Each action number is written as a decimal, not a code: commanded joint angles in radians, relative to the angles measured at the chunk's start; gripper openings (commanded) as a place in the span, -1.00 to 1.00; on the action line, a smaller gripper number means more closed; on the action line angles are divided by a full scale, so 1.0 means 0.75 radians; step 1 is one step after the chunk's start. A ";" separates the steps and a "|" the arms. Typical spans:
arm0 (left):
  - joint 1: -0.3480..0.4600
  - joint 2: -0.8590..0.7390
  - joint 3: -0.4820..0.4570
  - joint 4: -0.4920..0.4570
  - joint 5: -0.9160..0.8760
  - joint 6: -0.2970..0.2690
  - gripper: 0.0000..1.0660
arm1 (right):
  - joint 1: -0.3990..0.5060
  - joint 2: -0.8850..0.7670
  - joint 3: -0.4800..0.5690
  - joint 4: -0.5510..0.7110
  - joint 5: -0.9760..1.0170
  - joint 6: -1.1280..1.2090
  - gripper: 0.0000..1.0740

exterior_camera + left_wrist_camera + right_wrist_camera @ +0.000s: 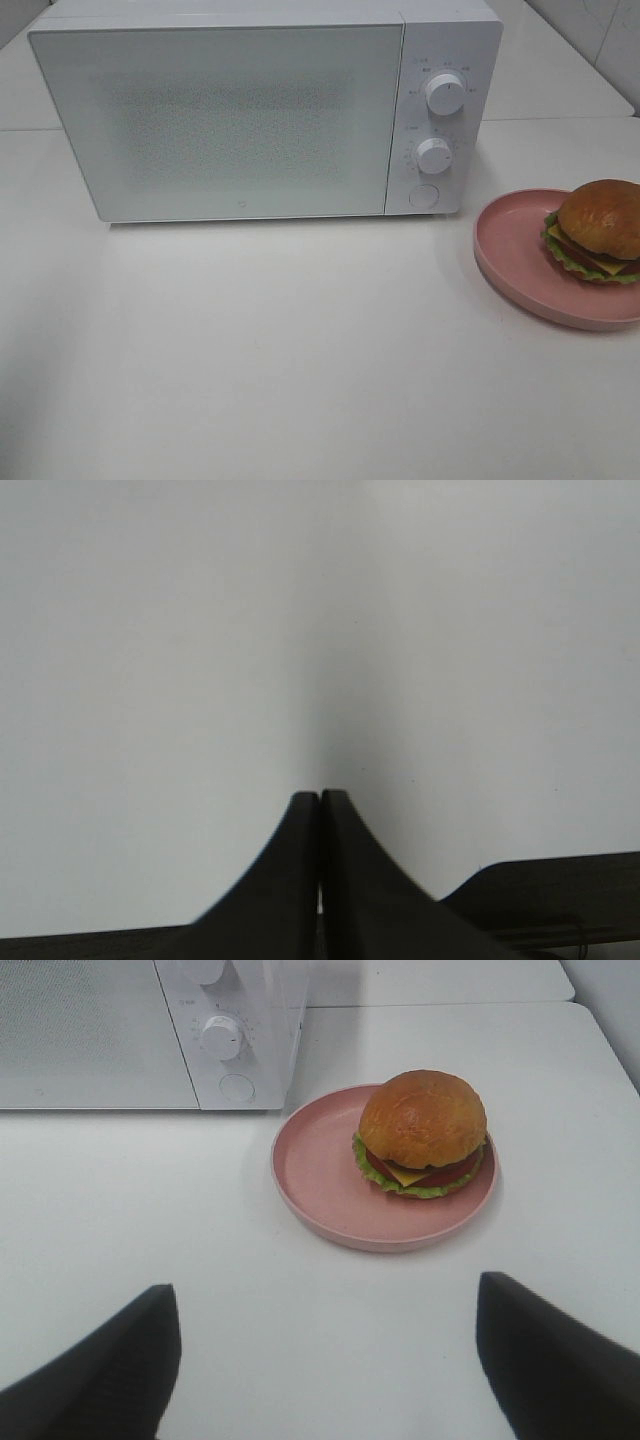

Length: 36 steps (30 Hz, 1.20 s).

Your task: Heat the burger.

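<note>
From high up: the burger (598,230), glossy brown bun over lettuce, cheese and tomato, sits on the pink plate (505,250) at the desk's (300,350) right edge, beside the white microwave (260,110), door shut. Left wrist view: the left hand (320,810) is pressed closed over bare desk. Right wrist view: the right hand (325,1330) is spread wide, empty, the burger well ahead of it.

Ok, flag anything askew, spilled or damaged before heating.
Nothing stands out. The burger sits upright and intact on the pink plate, off-centre but inside the rim. The microwave door is shut, and no spills show on the table.
</note>
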 commanded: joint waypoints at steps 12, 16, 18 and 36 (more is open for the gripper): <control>0.004 -0.625 0.181 -0.009 0.128 0.005 -0.99 | -0.004 -0.032 0.005 0.008 -0.001 -0.012 0.42; 0.004 -0.739 0.220 -0.009 0.160 0.024 -0.99 | -0.004 -0.032 0.005 0.008 -0.001 -0.012 0.42; 0.004 -0.809 0.248 -0.009 0.175 0.024 -0.99 | -0.004 -0.032 0.005 0.008 -0.001 -0.012 0.42; 0.004 -0.960 0.279 -0.008 -0.001 0.120 -0.99 | -0.007 -0.032 0.005 0.008 -0.001 -0.012 0.42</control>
